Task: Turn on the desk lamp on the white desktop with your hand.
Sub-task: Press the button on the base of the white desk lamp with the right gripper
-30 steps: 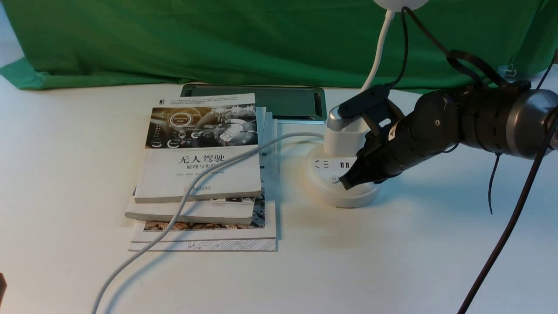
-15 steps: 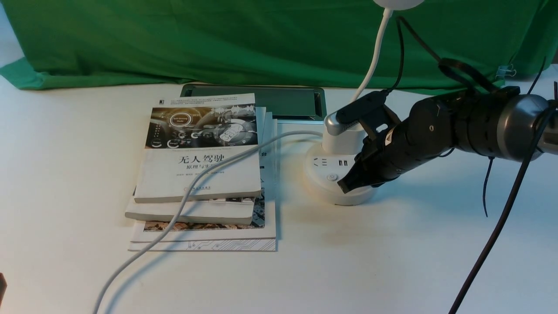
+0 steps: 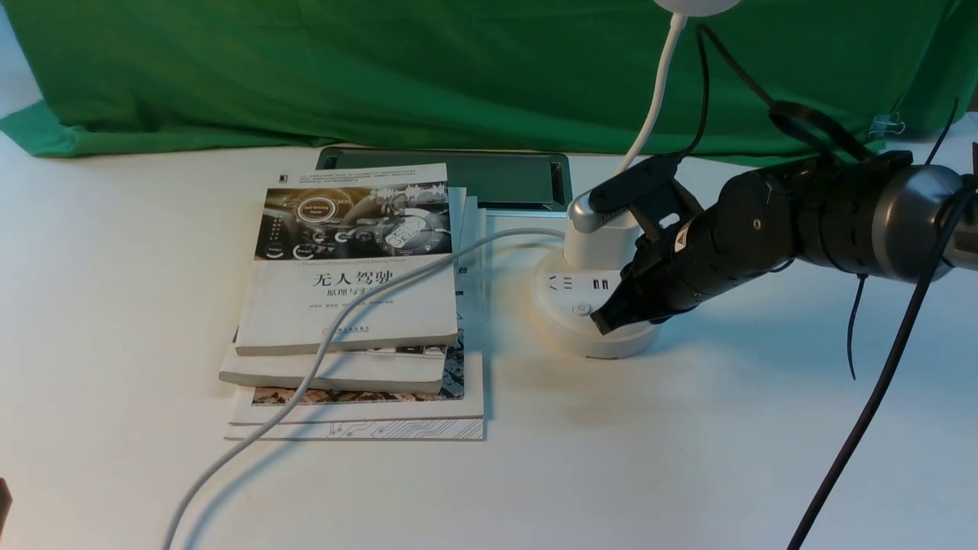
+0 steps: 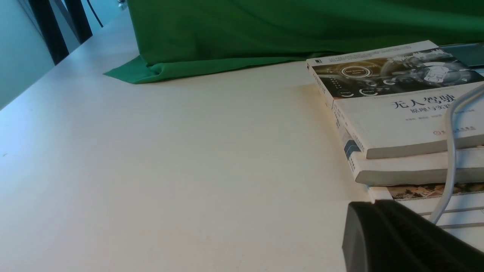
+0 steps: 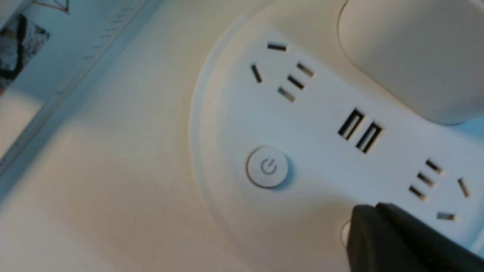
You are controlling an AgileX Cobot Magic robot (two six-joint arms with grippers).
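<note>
At desk lamp (image 3: 561, 336) base, R end effector (image 3: 600, 322) (closed); book (image 3: 351, 260) reads 无人驾驶.

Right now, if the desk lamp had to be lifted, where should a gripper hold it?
Probably the thin gooseneck, approached from the robot's right: the round base looks too wide for jaws, and books crowd its left side.

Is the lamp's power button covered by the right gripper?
No, the right wrist view shows the power button on the desk lamp bare, with the right gripper beside it.
</note>
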